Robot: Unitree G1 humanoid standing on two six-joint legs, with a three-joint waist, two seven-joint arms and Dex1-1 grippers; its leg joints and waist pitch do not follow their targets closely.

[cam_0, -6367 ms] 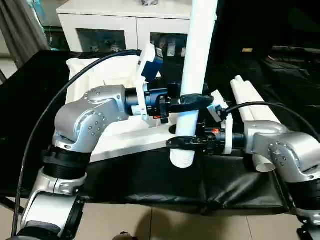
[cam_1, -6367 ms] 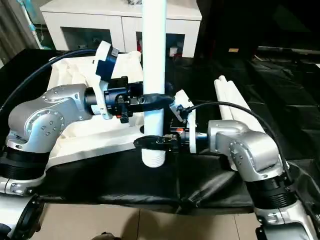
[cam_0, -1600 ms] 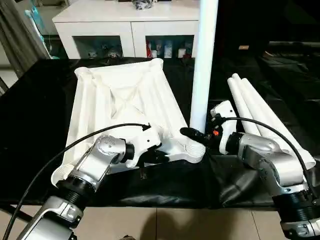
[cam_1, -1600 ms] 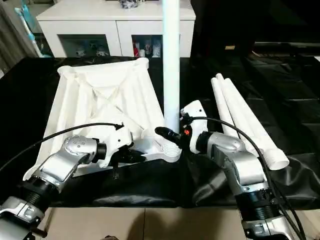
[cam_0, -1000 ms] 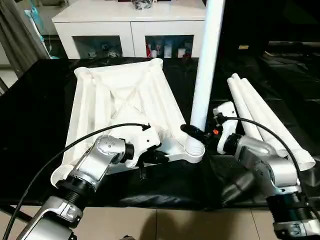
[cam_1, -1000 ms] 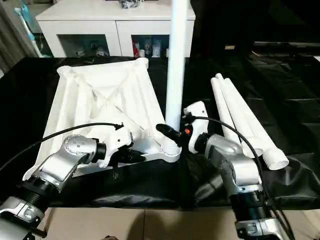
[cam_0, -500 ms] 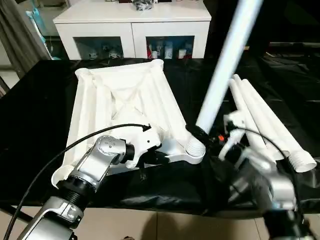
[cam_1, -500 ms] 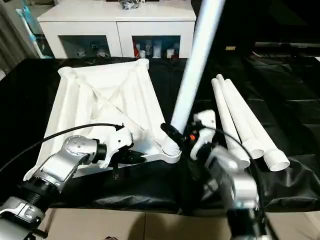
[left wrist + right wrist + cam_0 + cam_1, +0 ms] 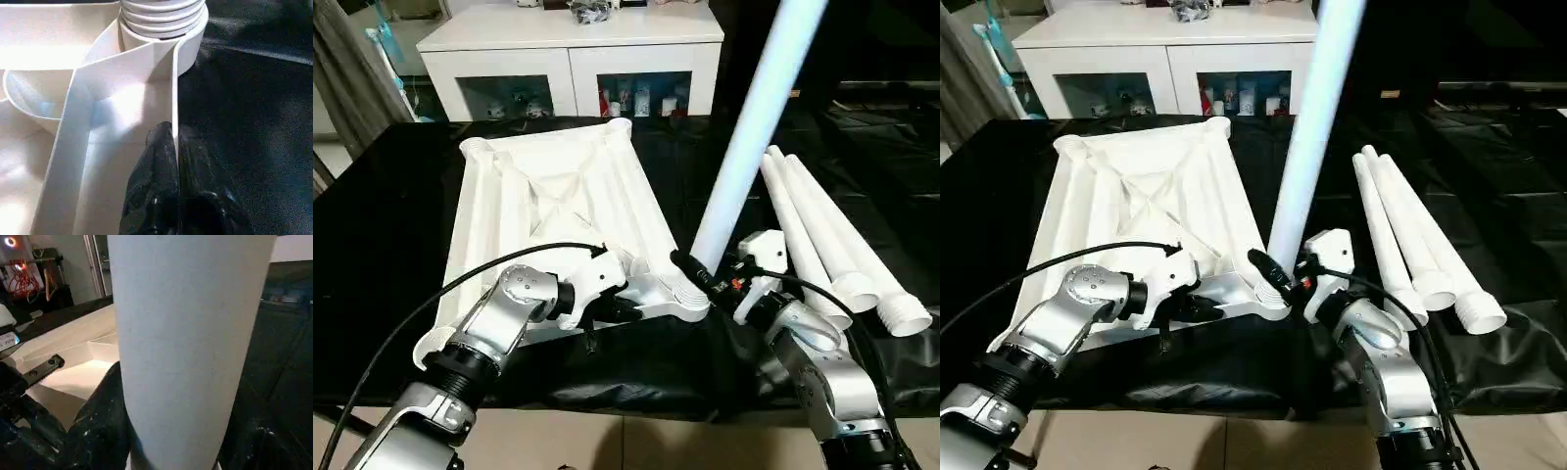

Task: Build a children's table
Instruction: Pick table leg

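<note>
The children's table top [image 9: 548, 206] lies upside down on the black cloth, ribs up. One white leg [image 9: 744, 137] stands in its near right corner socket [image 9: 690, 294], its top leaning to the right. My right gripper [image 9: 701, 274] is shut around this leg just above the socket; in the right wrist view the leg [image 9: 186, 342] sits between the black fingers [image 9: 105, 421]. My left gripper [image 9: 173, 134] is shut on the thin near rim of the top, close to the socket and the leg's ribbed end [image 9: 161, 14].
Three spare legs [image 9: 822, 235] lie side by side on the cloth at the right, flared ends toward me. A white cabinet with glass doors [image 9: 578, 59] stands behind the table. The front table edge runs just below my forearms.
The leg has tipped from upright to leaning right at its top, base still in the socket. My right forearm has swung lower and closer. The left gripper has stayed on the rim.
</note>
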